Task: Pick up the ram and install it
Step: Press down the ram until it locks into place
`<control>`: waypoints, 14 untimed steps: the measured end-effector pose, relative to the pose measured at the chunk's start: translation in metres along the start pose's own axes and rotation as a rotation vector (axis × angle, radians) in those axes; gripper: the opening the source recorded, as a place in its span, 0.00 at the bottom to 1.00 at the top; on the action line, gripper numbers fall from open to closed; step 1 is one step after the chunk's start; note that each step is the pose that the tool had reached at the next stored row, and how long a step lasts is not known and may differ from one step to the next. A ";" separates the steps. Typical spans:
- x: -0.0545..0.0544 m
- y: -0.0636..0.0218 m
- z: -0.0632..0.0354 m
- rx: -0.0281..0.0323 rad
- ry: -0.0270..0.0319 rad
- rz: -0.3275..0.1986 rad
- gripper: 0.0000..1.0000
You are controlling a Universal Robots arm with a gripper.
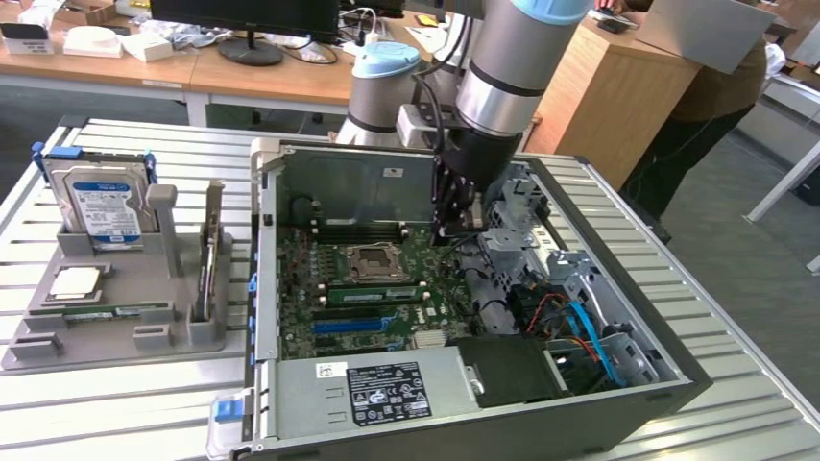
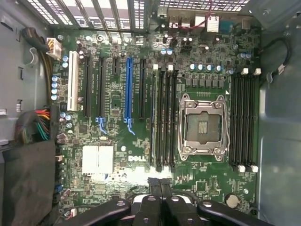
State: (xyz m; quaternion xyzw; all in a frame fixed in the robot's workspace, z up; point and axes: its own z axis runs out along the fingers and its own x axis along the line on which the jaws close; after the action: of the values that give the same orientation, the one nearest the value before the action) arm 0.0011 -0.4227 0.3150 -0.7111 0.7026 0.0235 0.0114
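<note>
As they hang above the motherboard (image 2: 117,136), the jaws are pressed together, holding nothing.

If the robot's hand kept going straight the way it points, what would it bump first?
Most likely the green circuit board in the open grey computer case, near its long black slots. How far off the hand hangs is unclear.

We saw a flat green motherboard (image 1: 301,279); at its nine o'clock in the exterior view, a grey plastic tray (image 1: 77,351) with a thin green ram stick (image 1: 118,312).
</note>
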 end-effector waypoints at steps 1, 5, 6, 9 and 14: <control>0.000 0.0000 0.0013 0.0000 0.0000 0.000 0.10; 0.000 -0.0001 0.0058 0.0000 0.0000 0.000 0.10; 0.000 -0.0001 0.0067 0.0000 0.0001 0.000 0.10; 0.001 -0.0002 0.0097 0.0000 0.0000 0.000 0.10; 0.001 -0.0002 0.0145 0.0000 0.0000 0.000 0.10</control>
State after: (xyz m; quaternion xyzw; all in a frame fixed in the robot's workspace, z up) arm 0.0011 -0.4227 0.3004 -0.7111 0.7026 0.0235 0.0114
